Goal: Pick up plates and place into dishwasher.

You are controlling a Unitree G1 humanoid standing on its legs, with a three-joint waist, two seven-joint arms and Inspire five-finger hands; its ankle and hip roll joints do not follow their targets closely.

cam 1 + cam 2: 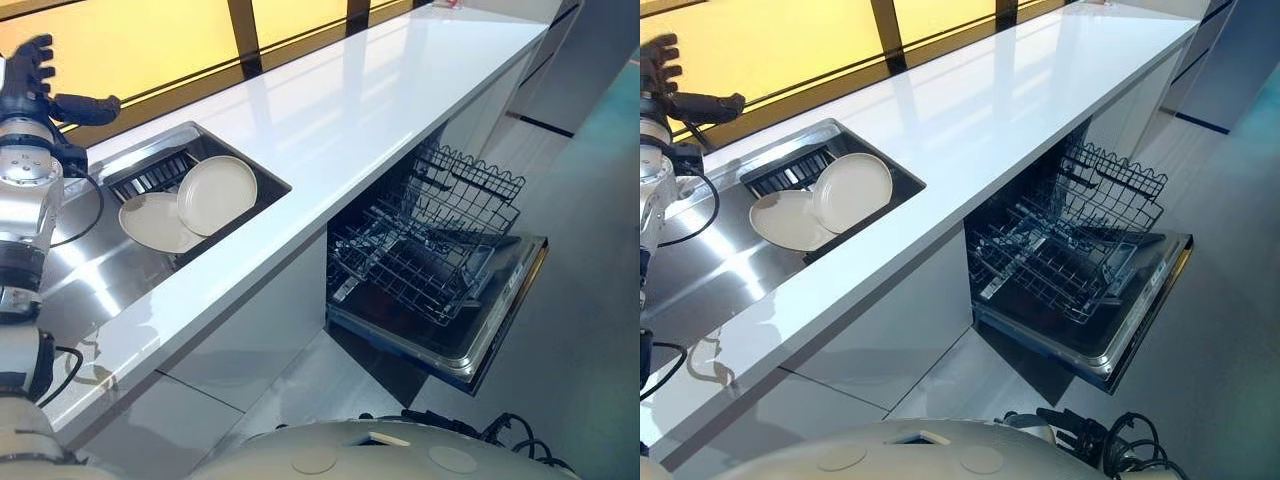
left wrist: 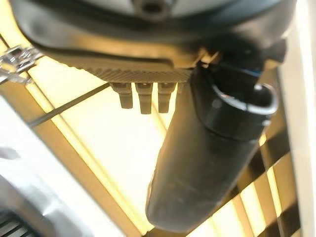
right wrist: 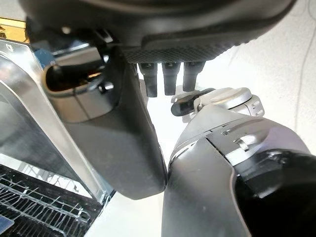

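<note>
Two cream plates lie in the sink basin [image 1: 262, 182]: one plate [image 1: 216, 194] leans tilted on the other plate [image 1: 148, 224], which lies flatter. My left hand [image 1: 33, 85] is raised above the sink's far left corner, up-left of the plates and apart from them, fingers spread and empty; its thumb [image 2: 207, 163] shows against the yellow window. The dishwasher [image 1: 490, 335] stands open under the counter with its wire rack [image 1: 430, 240] pulled out and bare. My right hand [image 3: 123, 143] hangs low beside the dishwasher door edge [image 3: 24, 94], fingers straight, holding nothing.
A long white countertop [image 1: 380, 110] runs from the sink to the far right. A strip of white countertop lies in front of the sink. The lowered dishwasher door juts into the grey floor [image 1: 590, 300]. A yellow window [image 1: 150, 40] backs the counter.
</note>
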